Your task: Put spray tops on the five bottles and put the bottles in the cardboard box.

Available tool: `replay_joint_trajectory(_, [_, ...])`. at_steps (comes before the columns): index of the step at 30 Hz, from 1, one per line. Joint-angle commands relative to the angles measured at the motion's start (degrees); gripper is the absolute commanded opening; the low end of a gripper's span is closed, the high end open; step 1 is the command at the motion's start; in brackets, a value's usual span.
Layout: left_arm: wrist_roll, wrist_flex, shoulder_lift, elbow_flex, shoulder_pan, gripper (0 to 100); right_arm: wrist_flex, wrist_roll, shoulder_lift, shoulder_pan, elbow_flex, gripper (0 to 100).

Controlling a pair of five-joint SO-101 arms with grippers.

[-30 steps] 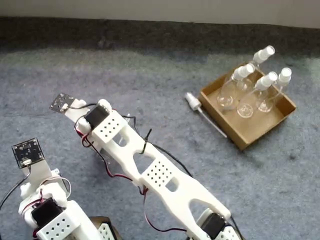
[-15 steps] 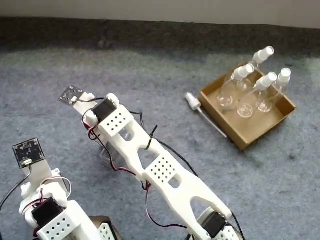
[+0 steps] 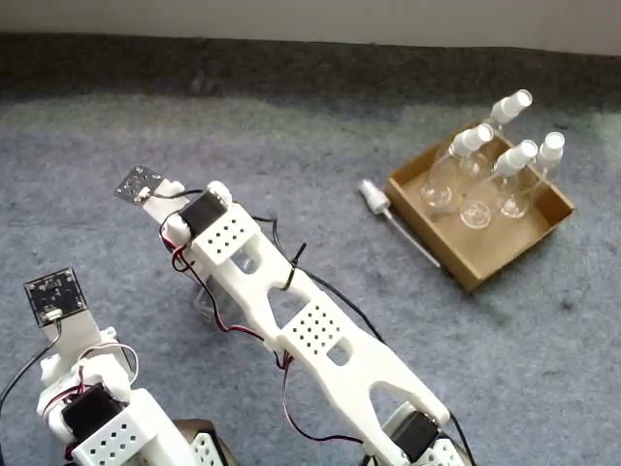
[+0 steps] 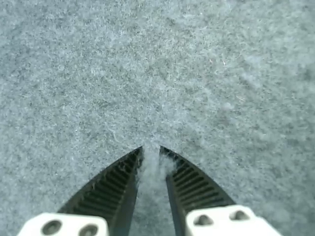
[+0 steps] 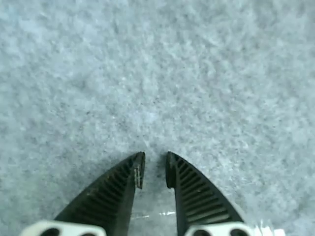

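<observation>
The jaws of the right arm [image 3: 310,335] are seemingly clamping a clear bottle [image 3: 209,296] on the worktop [image 3: 320,126], likely steadying it for the spray top [image 3: 374,197] lying beside the cardboard box [image 3: 505,254]. The jaws of the left arm [image 3: 97,417] are sitting nearly together, empty.
</observation>
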State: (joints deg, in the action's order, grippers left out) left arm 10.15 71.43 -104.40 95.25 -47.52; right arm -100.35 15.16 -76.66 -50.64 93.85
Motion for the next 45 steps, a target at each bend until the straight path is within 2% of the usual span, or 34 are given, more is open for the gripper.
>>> replay_joint_trajectory(1, [0.44,-1.05,-0.57,-1.36,1.01,0,-1.01,-0.53,2.77,1.89,7.96,6.3])
replay_joint_trajectory(30, [0.44,-1.14,-0.57,0.13,1.1,0,-1.1,-0.53,2.86,4.53,7.96,6.3])
replay_joint_trajectory(36, [0.44,-0.88,-0.57,0.4,4.09,0,-1.19,-0.26,2.86,4.53,7.96,6.3])
replay_joint_trajectory(45, [0.44,-0.79,-0.57,0.4,4.18,0,-1.19,-0.18,8.92,4.35,7.78,6.3])
